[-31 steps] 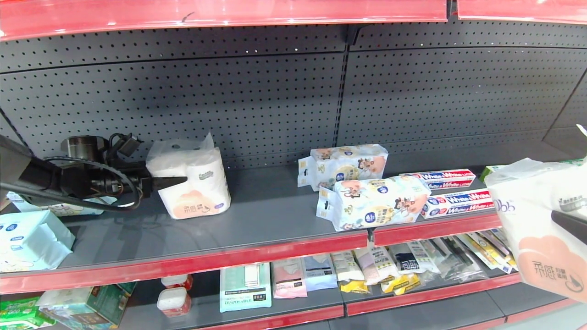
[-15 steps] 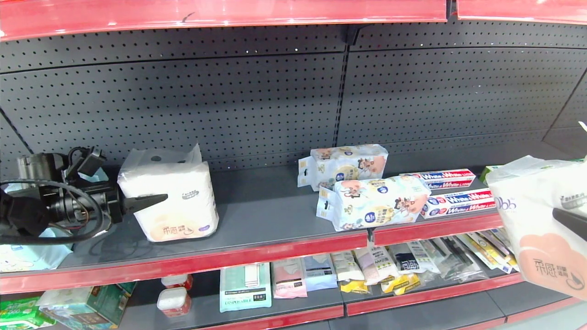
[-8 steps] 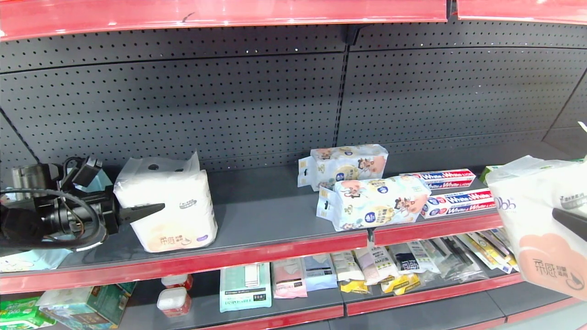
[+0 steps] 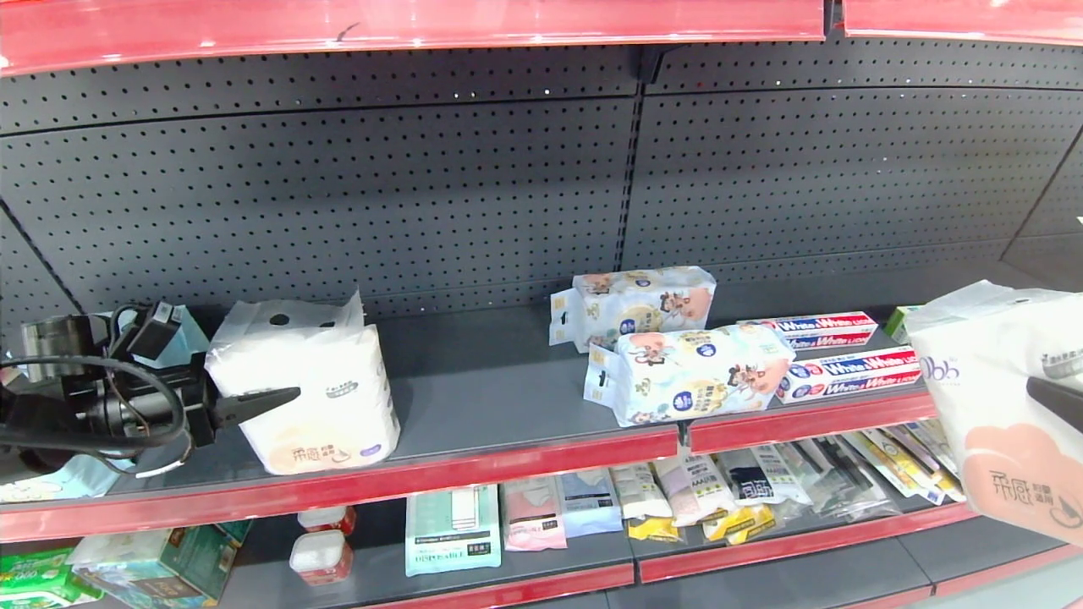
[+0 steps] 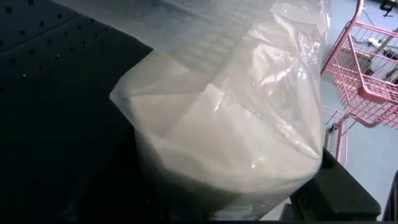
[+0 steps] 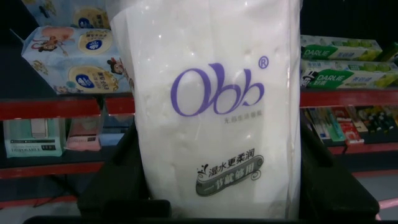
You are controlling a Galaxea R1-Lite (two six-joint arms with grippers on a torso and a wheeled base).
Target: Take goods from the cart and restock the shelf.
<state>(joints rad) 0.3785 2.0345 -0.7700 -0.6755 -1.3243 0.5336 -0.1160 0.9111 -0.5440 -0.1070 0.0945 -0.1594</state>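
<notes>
Left tool (image 4: 271, 393) clamped on white film-wrapped tissue pack (image 4: 317, 397), peach base; right tool (image 6: 221, 158) grips second pack (image 4: 998, 397).

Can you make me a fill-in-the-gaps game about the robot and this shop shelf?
The left pincer grips a white paper pack on the shelf's ____ half.
____ cartoon wipes packs lie in the middle.
The toothpaste boxes lie on the wipes' ____ side.
The shelf's front lip is coloured ____.
Missing words: left, two, right, red.
</notes>
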